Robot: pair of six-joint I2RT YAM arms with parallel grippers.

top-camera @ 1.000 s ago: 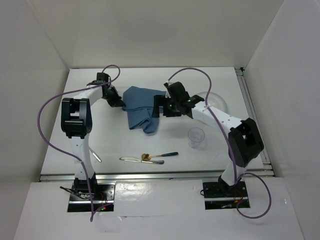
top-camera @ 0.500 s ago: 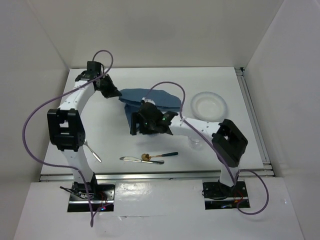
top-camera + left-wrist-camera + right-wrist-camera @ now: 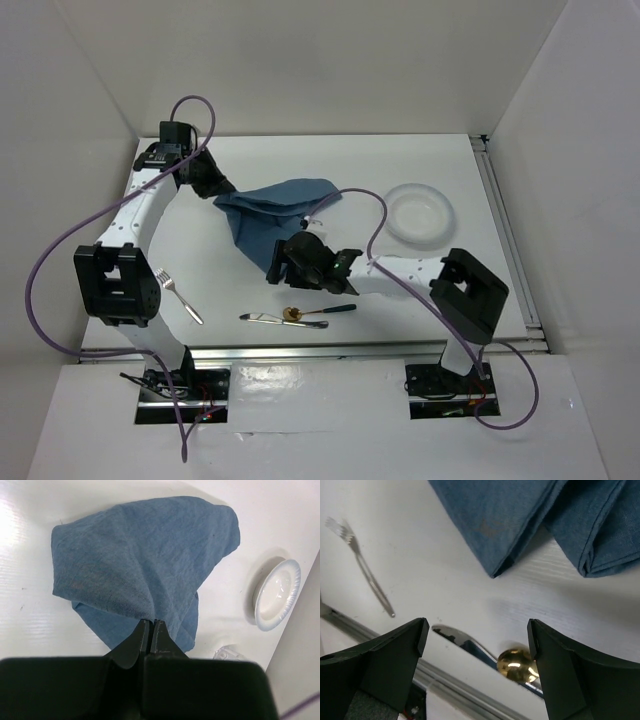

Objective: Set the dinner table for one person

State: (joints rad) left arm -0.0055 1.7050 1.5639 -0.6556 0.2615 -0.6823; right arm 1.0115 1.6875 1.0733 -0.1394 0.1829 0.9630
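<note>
The blue cloth placemat lies partly unfolded on the white dinner table. My left gripper is shut on the cloth's far left corner; in the left wrist view the tips pinch the cloth. My right gripper is open and empty, just past the cloth's near corner. In the right wrist view its jaws hang above the knife and the gold spoon bowl.
A white plate sits at the right. A fork lies near the left arm. The knife and teal-handled spoon lie near the front edge. A clear glass shows only in the left wrist view.
My left gripper has pulled the cloth's corner left and back, spreading the cloth. My right arm has swung from the cloth's right side towards the near left, to the cloth's near corner.
</note>
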